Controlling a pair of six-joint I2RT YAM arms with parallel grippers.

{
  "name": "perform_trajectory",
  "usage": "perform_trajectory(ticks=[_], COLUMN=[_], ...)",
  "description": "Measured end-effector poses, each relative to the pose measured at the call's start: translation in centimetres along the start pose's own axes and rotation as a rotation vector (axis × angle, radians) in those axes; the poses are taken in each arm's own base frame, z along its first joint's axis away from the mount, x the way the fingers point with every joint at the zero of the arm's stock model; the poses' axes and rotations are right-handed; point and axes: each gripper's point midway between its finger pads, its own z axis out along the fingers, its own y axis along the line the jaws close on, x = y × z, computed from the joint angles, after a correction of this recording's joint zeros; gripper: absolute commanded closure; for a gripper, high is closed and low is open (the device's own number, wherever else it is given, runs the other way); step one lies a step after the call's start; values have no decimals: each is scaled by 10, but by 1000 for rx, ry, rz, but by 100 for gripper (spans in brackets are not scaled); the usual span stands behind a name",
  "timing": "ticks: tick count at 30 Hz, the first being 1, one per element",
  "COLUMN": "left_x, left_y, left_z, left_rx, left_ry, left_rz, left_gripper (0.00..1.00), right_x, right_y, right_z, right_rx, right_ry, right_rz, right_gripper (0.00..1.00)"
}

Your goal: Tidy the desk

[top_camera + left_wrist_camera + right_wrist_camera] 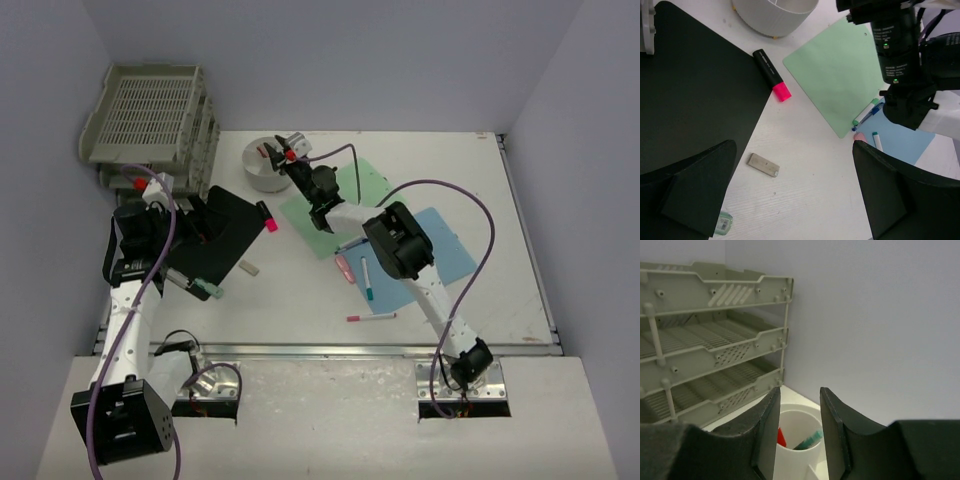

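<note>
Desk (pixel 480 190): one flat, matte white rectangle filling the middle of the overhead view. A metal rail (pixel 330 349) runs along its lower edge. Everything listed below rests on it.
Left gripper (pixel 795 192): mine, spread wide and holding nothing. Its two blunt, matte black fingers (pixel 695 185) sit in the lower corners of the left wrist view.
Right gripper (pixel 796 427): mine, parted with a narrow gap and nothing held. It points roughly level towards the cup.
Cup (pixel 799 464): one, round, finely ribbed white plastic, left of centre near the top of the overhead view. Inside are one red item (pixel 781 436) and one teal item (pixel 811 439).
Trays (pixel 150 115): grey plastic with slatted floors, three tiers stacked, upper left of the overhead view.
Mat (pixel 695 85): one, black, flat and dull, on the left of the left wrist view.
Highlighter (pixel 771 75): one, with a black barrel and a pink end, lying at the mat's right edge.
Sheets: two, thin and smooth. The green sheet (pixel 840 75) is centre right in the left wrist view and the blue sheet (pixel 900 137) is just beside it, lower right.
Pens: a green-capped marker and a blue pen lie together (pixel 867 112) where the sheets meet. One white pen with a teal cap (pixel 876 141) lies on the blue sheet. One thin pink pen (pixel 370 317) lies on bare white, lower centre of the overhead view.
Bar (pixel 763 165): one, small, flat, grey-beige and rectangular, on bare white below the highlighter.
</note>
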Motion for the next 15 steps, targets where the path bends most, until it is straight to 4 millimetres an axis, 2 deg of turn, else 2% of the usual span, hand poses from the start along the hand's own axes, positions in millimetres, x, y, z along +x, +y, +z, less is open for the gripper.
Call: perform_trajectory(ticks=[3, 5, 9, 11, 13, 15], left_x=[-3, -8, -20, -23, -24, -26], left_y=[-1, -3, -5, -6, -5, -5], left_z=[-1, -2, -6, -7, -8, -9], left_rx=[2, 0, -4, -8, -12, -15], left_ry=[-13, -35, -90, -104, -110, -116], left_rz=[6, 19, 53, 64, 71, 83], left_gripper=[0, 0, 0, 0, 0, 0], right_x=[-18, -49, -122, -146, -151, -140], right_y=[-7, -22, -64, -88, -108, -131], right_z=[-22, -38, -52, -62, -77, -96], right_rx=[-37, -51, -25, 16, 71, 155], right_ry=[106, 158, 226, 283, 373, 493], right_rz=[-23, -37, -45, -11, 51, 143], right_gripper=[59, 60, 64, 66, 70, 71])
